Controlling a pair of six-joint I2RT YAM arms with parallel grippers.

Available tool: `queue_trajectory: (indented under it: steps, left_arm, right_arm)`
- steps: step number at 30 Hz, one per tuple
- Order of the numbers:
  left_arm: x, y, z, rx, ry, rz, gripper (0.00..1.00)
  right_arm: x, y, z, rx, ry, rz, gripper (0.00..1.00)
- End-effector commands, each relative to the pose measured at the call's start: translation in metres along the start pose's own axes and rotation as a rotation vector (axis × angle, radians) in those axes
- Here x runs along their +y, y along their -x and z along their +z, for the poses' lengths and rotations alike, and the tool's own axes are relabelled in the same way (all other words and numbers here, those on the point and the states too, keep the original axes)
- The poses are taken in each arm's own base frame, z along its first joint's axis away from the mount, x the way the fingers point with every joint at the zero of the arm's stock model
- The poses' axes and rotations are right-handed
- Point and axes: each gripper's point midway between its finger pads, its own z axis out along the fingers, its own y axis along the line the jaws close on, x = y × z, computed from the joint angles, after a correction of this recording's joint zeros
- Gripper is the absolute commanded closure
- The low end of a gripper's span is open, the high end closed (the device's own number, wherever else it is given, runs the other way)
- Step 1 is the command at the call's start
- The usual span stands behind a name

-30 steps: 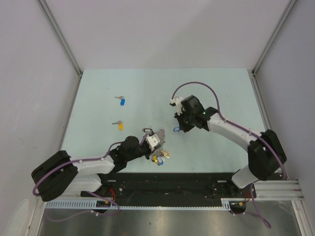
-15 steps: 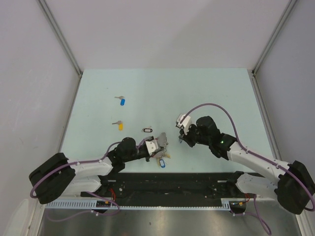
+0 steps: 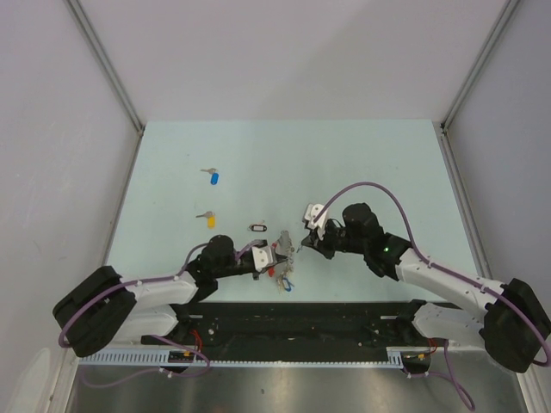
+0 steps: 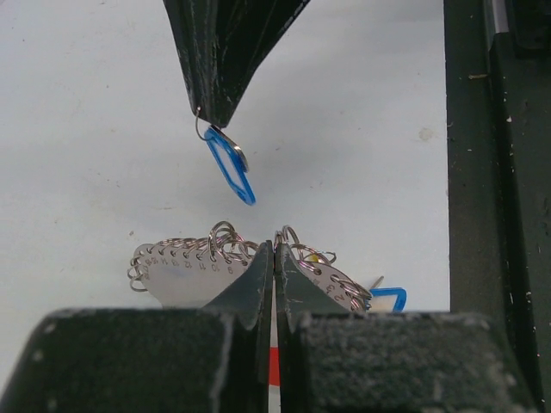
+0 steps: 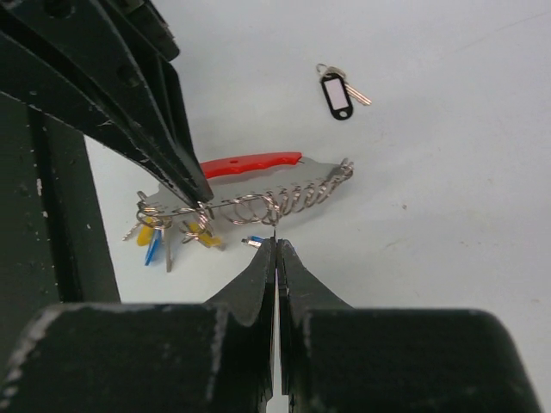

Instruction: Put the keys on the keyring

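My left gripper (image 3: 282,249) is shut on the keyring (image 3: 277,258) near the table's front edge. In the left wrist view its jaws (image 4: 274,249) pinch the silver plate with its row of small rings (image 4: 185,258). The red arc (image 5: 250,163) shows in the right wrist view. My right gripper (image 3: 300,248) is shut on the ring of a blue-tagged key (image 4: 229,163), held just beside the keyring's rings (image 5: 297,200). Yellow and blue keys (image 5: 153,237) hang on the keyring. A loose blue key (image 3: 213,177) and a loose yellow key (image 3: 207,218) lie at the left.
A small black-rimmed oval tag (image 3: 258,228) lies on the table just behind the keyring; it also shows in the right wrist view (image 5: 337,93). The black base rail (image 3: 310,318) runs along the near edge. White walls enclose the pale green table (image 3: 387,163).
My right arm has swung from the middle of the table toward the front, carrying the blue-tagged key up to the keyring. My left gripper shifted slightly with the keyring.
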Motion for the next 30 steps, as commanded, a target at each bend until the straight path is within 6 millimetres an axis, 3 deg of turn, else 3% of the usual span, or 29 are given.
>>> queue_trajectory:
  steps: [1, 6, 12, 30]
  left_arm:
    - [0.008, 0.032, 0.005, -0.102, -0.013, 0.079, 1.00]
    - [0.010, 0.032, 0.006, -0.112, 0.002, 0.067, 1.00]
    - [0.020, 0.033, 0.001, -0.126, 0.066, 0.072, 0.99]
    - [0.008, 0.032, 0.007, -0.139, -0.010, 0.052, 1.00]
  right_arm:
    - [0.011, 0.005, 0.006, -0.023, 0.069, -0.037, 1.00]
    - [0.018, -0.006, 0.014, 0.021, 0.099, -0.030, 1.00]
    - [0.025, -0.002, 0.014, 0.022, 0.139, -0.041, 1.00]
    - [0.027, 0.008, 0.012, -0.006, 0.150, -0.090, 1.00]
